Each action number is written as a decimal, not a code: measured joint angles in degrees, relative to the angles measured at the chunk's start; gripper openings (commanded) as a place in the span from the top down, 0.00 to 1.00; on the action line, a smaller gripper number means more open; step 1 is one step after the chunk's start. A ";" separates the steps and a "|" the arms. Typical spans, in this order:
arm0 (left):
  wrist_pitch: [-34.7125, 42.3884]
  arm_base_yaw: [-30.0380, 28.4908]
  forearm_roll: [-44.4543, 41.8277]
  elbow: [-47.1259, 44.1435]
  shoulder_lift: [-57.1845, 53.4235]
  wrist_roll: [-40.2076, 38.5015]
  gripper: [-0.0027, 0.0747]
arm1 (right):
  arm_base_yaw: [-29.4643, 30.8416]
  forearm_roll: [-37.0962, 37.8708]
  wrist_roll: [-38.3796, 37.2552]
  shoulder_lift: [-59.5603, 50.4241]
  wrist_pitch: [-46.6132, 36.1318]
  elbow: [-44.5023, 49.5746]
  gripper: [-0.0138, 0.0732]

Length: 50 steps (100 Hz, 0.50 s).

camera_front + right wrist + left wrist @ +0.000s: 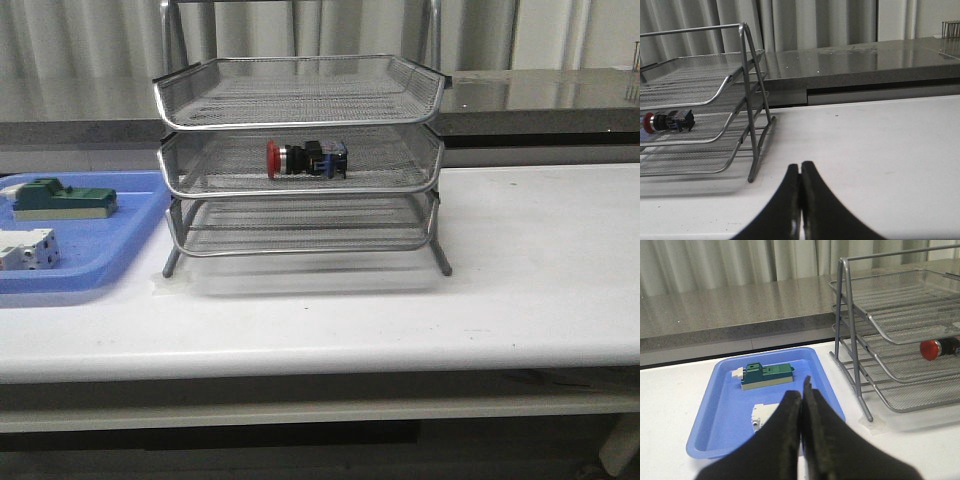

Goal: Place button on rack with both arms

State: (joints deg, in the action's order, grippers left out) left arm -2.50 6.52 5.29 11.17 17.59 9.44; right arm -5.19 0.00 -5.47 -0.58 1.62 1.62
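The button (306, 159) lay on its side in the middle tier of the rack (300, 122), its red head toward the desk's left edge and its dark rear block toward the right. It rested on the mesh floor of that tier, roughly midway along its width, with nothing gripping it. The top and bottom tiers held nothing that could be seen. The rack stood on the white desk (520, 280) toward its back edge, a little left of centre, its legs on the desk top.

Just beside the rack, near the desk's left edge, sat a blue tray (120, 250). A green block (60, 198) lay in it toward the back, and a white boxy part (28, 248) lay nearer the front.

The left gripper (801, 400) was held level in front of the desk, short of the blue tray, jaws pressed together with nothing between them. The right gripper (800, 172) was held level in front of the desk, facing the bare desk on the rack's right side, well apart from the button, its jaws likewise closed on nothing. Neither arm showed in the front view
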 measured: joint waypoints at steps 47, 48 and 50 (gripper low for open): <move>4.83 -3.97 -3.88 -11.22 -12.44 -7.07 0.96 | 0.00 0.00 0.00 0.00 0.00 0.00 0.92; 4.87 -3.99 -4.09 -11.22 -12.62 -7.24 0.96 | 0.00 0.00 0.00 0.00 0.00 0.00 0.92; 4.87 -4.29 -4.46 -11.22 -13.16 -7.77 0.96 | 0.00 0.00 0.00 0.00 0.00 0.00 0.92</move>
State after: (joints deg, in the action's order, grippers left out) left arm 2.37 2.24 0.83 -0.05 4.43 1.67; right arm -5.19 0.00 -5.47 -0.58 1.62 1.62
